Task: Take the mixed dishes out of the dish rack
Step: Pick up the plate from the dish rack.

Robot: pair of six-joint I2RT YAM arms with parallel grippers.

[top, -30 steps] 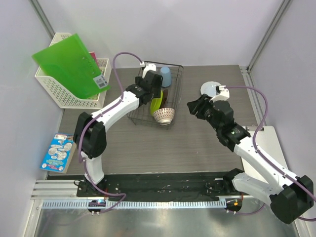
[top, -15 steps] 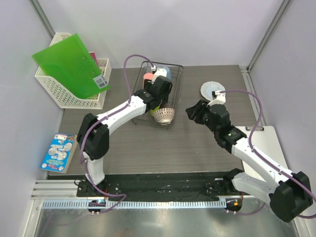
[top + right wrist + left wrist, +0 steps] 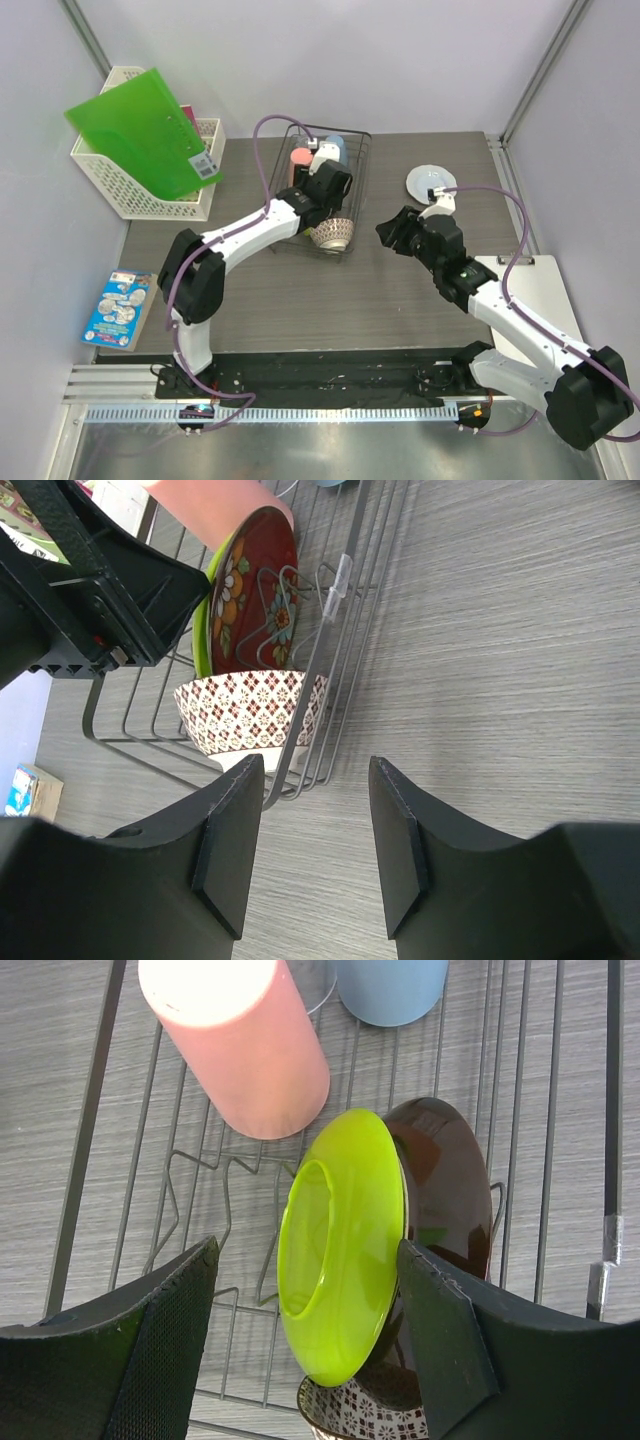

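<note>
The black wire dish rack [image 3: 361,172] stands at the back of the table. It holds a pink cup [image 3: 240,1045], a light blue cup [image 3: 390,985], an upright yellow-green plate [image 3: 340,1245], a red patterned plate [image 3: 450,1180] behind it and a patterned white bowl [image 3: 250,715]. My left gripper [image 3: 310,1290] hangs over the rack, open, its fingers on either side of the yellow-green plate. My right gripper [image 3: 310,850] is open and empty above the table, just right of the rack's near corner. A pale plate [image 3: 428,182] lies on the table right of the rack.
A white lattice basket [image 3: 118,190] with a green folder [image 3: 145,130] stands at the back left. A booklet [image 3: 118,308] lies at the left edge, and a white board [image 3: 545,285] lies under my right arm. The left arm [image 3: 80,590] shows in the right wrist view.
My left gripper has moved right across the rack to stand over the upright plates, uncovering the pink cup. My right gripper has drifted slightly nearer. Neither gripper's opening changed.
</note>
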